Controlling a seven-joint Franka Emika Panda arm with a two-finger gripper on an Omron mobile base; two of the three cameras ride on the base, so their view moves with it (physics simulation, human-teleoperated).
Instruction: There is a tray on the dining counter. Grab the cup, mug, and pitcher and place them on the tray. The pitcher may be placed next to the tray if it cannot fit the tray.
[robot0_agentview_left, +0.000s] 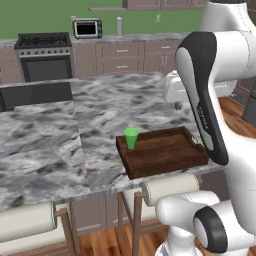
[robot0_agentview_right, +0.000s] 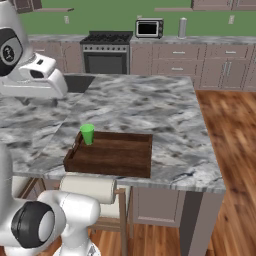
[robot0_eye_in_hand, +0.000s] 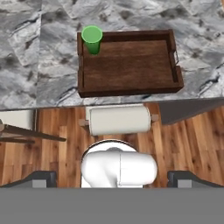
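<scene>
The gripper (robot0_eye_in_hand: 112, 177) hangs high above the near edge of the dining counter (robot0_agentview_left: 45, 145), looking down, its two dark finger tips (robot0_eye_in_hand: 37, 178) standing wide apart at the bottom corners of the hand view with nothing between them. Directly under it sits a cream cushioned stool (robot0_eye_in_hand: 119, 120) over the wooden floor (robot0_eye_in_hand: 188, 140), tucked against the counter's edge.

Just past that edge lies the tray (robot0_eye_in_hand: 131, 65), flat on the marble and well below the gripper, centred ahead of the open fingers. Its long axis runs along the counter's near edge, a small metal handle at each short end, one visible on the right side in the hand view.

The cup (robot0_eye_in_hand: 92, 39) stands upright inside the tray, in its far left corner, mouth upward, touching nothing else.

Farther off, beyond the counter, a stove (robot0_agentview_right: 106, 50) and a microwave (robot0_agentview_right: 149, 28) stand along the back wall.
</scene>
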